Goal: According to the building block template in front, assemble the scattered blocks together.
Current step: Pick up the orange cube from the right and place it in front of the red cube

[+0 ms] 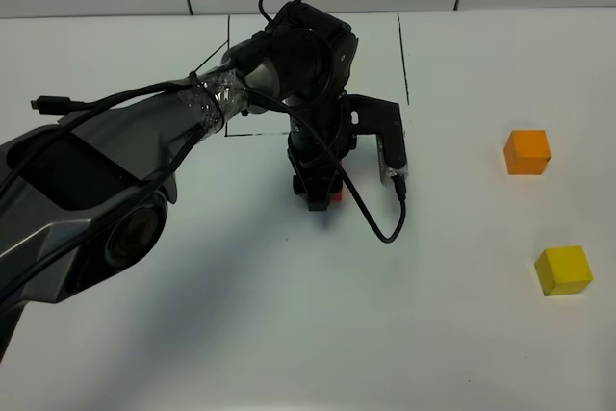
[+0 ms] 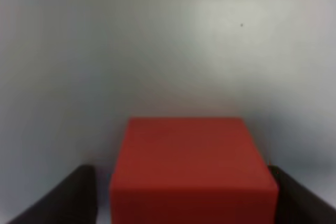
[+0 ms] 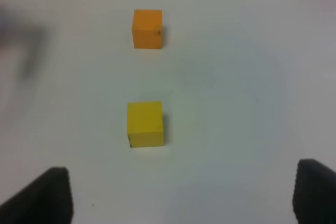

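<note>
Down near the middle of the white bench [image 1: 289, 334], the small plain red cube [image 2: 191, 166] sits squarely between the dark left fingers [image 2: 79, 195]. They stand open around it: a sliver of bench shows beside one finger, and the other lies right at the cube's edge. Well apart, the orange cube [image 1: 527, 152] and yellow cube [image 1: 563, 269] rest before the right fingers [image 3: 47, 195], which are spread wide and hold nothing.

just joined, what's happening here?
The left gripper is down on the white table with its fingers either side of the red block. A slight gap shows on one side, so no firm grip yet. The right gripper is open, clear of the orange block and yellow block, which sit apart.
</note>
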You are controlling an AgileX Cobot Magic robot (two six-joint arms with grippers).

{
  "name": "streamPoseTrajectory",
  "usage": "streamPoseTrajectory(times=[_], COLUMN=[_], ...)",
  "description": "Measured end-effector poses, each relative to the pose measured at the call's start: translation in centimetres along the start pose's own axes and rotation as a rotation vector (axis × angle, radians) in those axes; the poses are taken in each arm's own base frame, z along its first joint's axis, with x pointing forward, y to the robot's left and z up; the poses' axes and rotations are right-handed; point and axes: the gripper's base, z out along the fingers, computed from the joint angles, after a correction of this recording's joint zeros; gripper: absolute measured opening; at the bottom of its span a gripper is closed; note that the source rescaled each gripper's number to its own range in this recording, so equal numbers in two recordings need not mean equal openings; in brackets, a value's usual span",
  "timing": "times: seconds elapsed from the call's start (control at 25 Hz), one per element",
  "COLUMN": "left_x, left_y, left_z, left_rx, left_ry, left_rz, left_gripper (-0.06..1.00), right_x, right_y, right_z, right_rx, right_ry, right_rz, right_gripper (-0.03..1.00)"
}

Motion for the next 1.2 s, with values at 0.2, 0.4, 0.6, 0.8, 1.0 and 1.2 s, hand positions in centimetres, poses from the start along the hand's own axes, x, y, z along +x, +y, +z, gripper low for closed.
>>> streamPoseTrajectory(times=[0.2, 0.4, 0.6, 0.8, 1.0, 1.2], left_x=[0.0, 0.2, 0.4, 0.7, 2.4, 5.3], left_y=[-0.1, -0.3, -0.4, -0.5, 0.4, 1.7], left_z=[-0.3, -2.9, -5.6, -7.9, -9.5, -12.1], left_rx=[0.006, -0.011, -0.051, -0.071, -0.086, -0.122], left_ry=[0.005, -0.013, -0.053, -0.100, -0.130, -0.171], left_rz=[-0.022, -0.105, -0.188, -0.270, -0.418, -0.552], left_gripper=[0.91, 0.97, 0.97, 0.97, 0.96, 0.94], right_x=[0.0, 0.0, 0.0, 0.0, 0.0, 0.0], right_y=[0.0, 0.0, 0.0, 0.0, 0.0, 0.0], right_z=[0.0, 0.0, 0.0, 0.0, 0.0, 0.0], right_rx=[0.000, 0.000, 0.000, 0.000, -0.001, -0.001], right_ry=[0.000, 0.000, 0.000, 0.000, 0.000, 0.000], right_rz=[0.000, 0.000, 0.000, 0.000, 0.001, 0.001], right_gripper=[0.72, 0.72, 0.72, 0.72, 0.72, 0.72])
